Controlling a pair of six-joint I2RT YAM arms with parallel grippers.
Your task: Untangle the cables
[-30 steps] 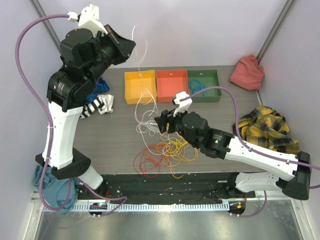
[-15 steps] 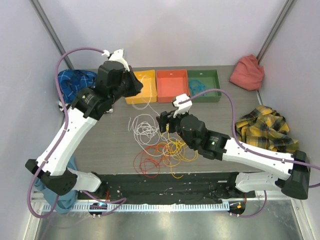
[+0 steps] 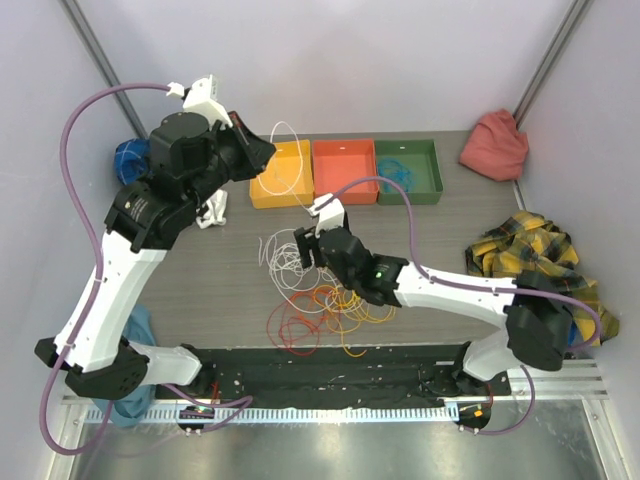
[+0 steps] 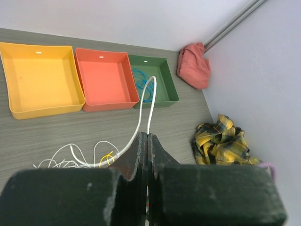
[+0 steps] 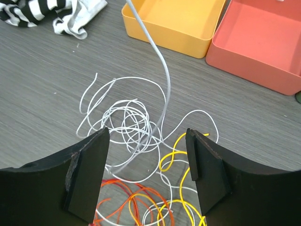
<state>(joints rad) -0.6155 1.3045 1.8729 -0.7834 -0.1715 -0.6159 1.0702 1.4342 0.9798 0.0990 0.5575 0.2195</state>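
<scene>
Since a moment ago the left gripper point(image 4: 146, 139) has swung down and back over the yellow tray point(image 3: 281, 178), and the right gripper point(image 5: 147, 134) has slid left. The white cable point(image 5: 165, 80) runs from the left fingers, pinched shut on it, down to its loose coil on the table. That coil overlaps the yellow, orange and red cables point(image 3: 330, 305) nearer the arms. The right fingers stand wide apart above the coil and hold nothing.

A further pull may cinch the crossed loops, drag the coloured tangle along, or let the thin wire slip out.

The red tray point(image 3: 345, 170), the green tray point(image 3: 408, 172) and the striped cloth point(image 3: 205, 212) lie close by. None of them blocks the lift.
</scene>
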